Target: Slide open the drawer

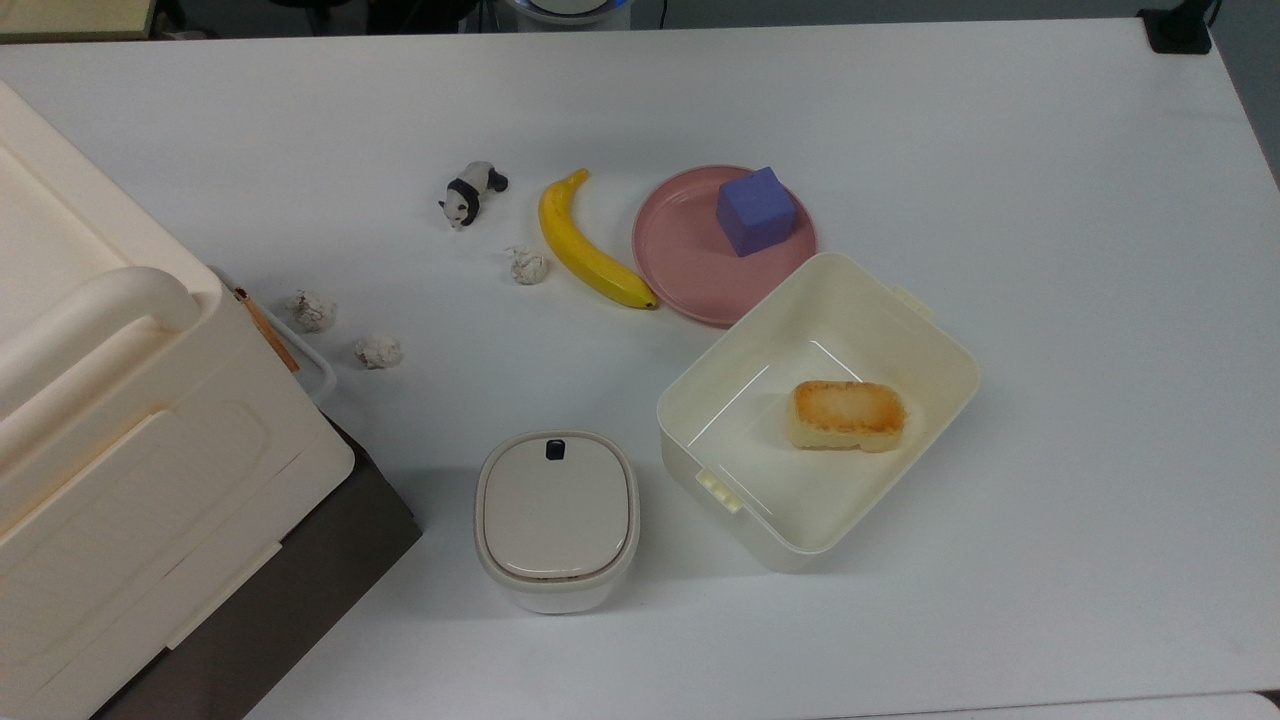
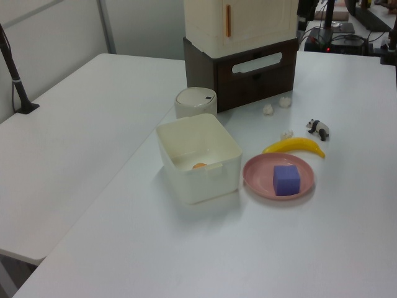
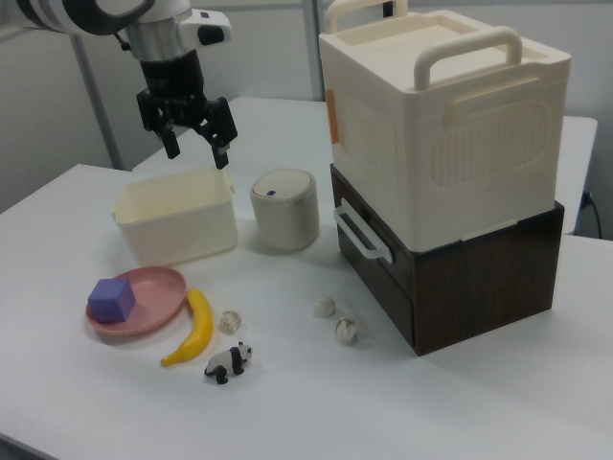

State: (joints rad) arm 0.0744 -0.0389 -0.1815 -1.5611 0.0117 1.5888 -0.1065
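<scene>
Drawer (image 3: 378,259), shut under cream box (image 3: 441,115): gripper (image 3: 189,129), fingers apart, far off at right view's left; yank handle (image 3: 361,235) crooked & you'll drag the whole stack.

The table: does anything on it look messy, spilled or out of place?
Three crumpled paper balls lie loose on the table: two just before the drawer, one beside the banana. A purple cube sits oddly on the pink plate. Nothing is spilled or broken.
</scene>
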